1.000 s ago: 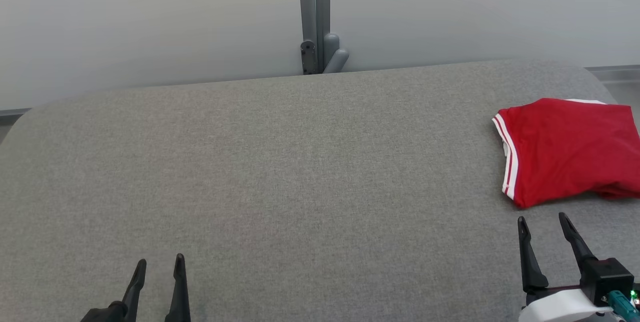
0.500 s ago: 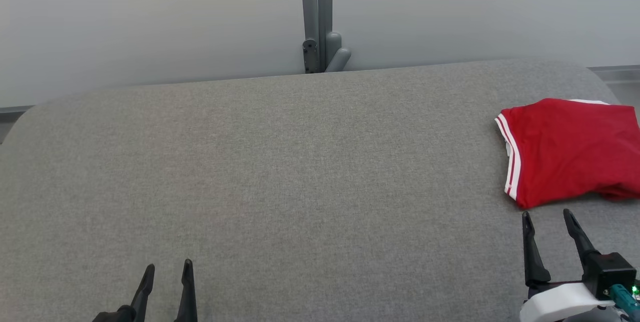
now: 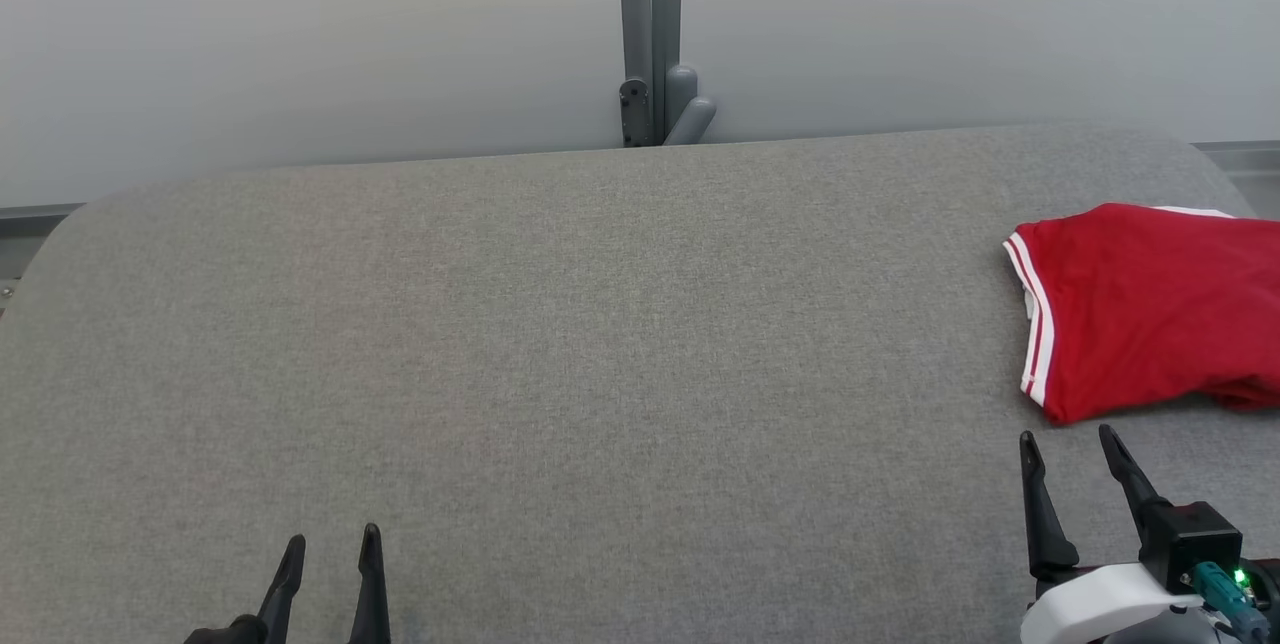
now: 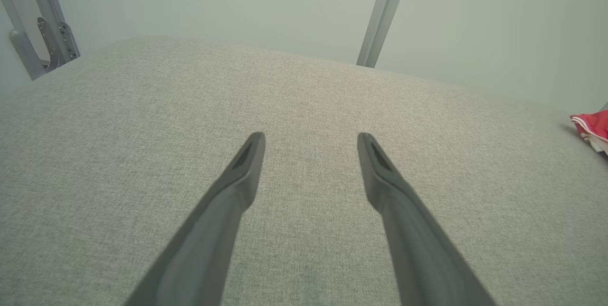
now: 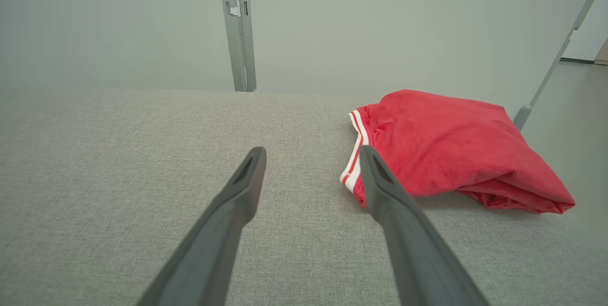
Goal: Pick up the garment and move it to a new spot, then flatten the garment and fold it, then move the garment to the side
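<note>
The garment (image 3: 1150,309) is red with white stripes along one edge. It lies folded in a compact bundle at the right end of the grey padded table (image 3: 600,344). In the right wrist view the garment (image 5: 446,147) rests just beyond and to the right of my right gripper (image 5: 312,153), apart from the fingers. My right gripper (image 3: 1068,439) stands open and empty just in front of the bundle. At the lower left, my left gripper (image 3: 331,536) is open and empty over bare table, far from the garment. A corner of the garment (image 4: 591,128) peeks in at the right edge of the left wrist view, well away from my left gripper (image 4: 311,137).
A grey metal post with a bracket (image 3: 655,54) rises behind the table's far edge against a pale wall. The table's rounded right end (image 3: 1200,159) lies close behind the garment. Another post (image 4: 33,25) stands past the table's left side.
The whole head picture has drifted slightly right and down, so the camera moved. Both grippers have stayed about where they were. The garment lies as before.
</note>
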### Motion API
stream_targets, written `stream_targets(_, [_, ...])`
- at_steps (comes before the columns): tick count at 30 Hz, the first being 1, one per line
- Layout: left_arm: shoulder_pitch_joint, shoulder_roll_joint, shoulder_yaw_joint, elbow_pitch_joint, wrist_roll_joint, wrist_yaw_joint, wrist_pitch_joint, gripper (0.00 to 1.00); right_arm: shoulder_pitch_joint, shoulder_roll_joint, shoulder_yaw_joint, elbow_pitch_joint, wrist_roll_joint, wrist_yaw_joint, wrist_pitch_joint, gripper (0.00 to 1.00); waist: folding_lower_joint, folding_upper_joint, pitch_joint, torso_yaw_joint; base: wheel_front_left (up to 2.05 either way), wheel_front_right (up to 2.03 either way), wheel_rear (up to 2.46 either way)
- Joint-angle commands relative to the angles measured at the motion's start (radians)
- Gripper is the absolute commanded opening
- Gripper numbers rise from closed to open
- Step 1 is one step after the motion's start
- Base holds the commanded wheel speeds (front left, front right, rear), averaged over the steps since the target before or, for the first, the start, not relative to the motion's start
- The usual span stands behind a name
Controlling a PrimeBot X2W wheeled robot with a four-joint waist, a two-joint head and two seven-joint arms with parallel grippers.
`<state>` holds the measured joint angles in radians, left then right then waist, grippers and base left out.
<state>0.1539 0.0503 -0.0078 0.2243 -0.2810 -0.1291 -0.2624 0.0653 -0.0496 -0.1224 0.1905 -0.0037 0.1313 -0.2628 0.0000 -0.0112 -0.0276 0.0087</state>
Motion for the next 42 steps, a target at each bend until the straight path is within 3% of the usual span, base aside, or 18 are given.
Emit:
stream_targets(1, [0.007,0.001,0.001,-0.001,-0.007,-0.003,-0.003,1.00,-0.009,-0.002,0.003,0.005,0.003,-0.001,-0.002,1.00,0.0000,0.0112,-0.001,0.000,0.00,0.00,0.00])
stream_targets(13, [0.004,0.001,0.005,-0.003,-0.008,-0.003,-0.003,1.00,-0.005,-0.003,0.018,0.011,0.013,-0.001,-0.002,1.00,0.0000,0.0112,-0.005,-0.003,0.00,0.00,0.00])
stream_targets(14, [0.000,0.000,0.003,0.001,0.000,0.000,0.000,1.00,-0.005,0.000,0.016,0.010,0.006,0.000,0.000,1.00,0.0000,0.0000,-0.005,-0.003,0.00,0.00,0.00])
stream_targets(24, [-0.005,0.000,0.003,-0.001,-0.001,0.000,0.000,1.00,-0.011,0.000,0.018,0.006,0.007,0.000,0.000,1.00,0.0000,0.0008,-0.001,-0.003,0.00,0.00,0.00])
stream_targets(25, [0.003,-0.002,0.003,0.015,0.000,0.000,0.002,0.00,0.008,0.006,0.017,0.027,0.005,0.000,0.001,0.00,0.0000,0.0000,-0.001,-0.003,0.00,0.00,0.00])
stream_targets(29, [0.004,-0.005,0.002,0.049,-0.001,0.000,0.006,0.00,0.018,0.011,0.016,0.063,0.006,0.000,0.006,0.00,0.0000,0.0001,-0.001,-0.003,0.00,0.00,0.00])
stream_targets(42, [-0.045,0.001,0.014,0.045,-0.239,0.000,0.063,0.00,-0.020,0.009,0.007,0.063,0.285,0.000,0.076,0.00,0.0000,0.0012,0.002,-0.003,0.00,0.00,0.00])
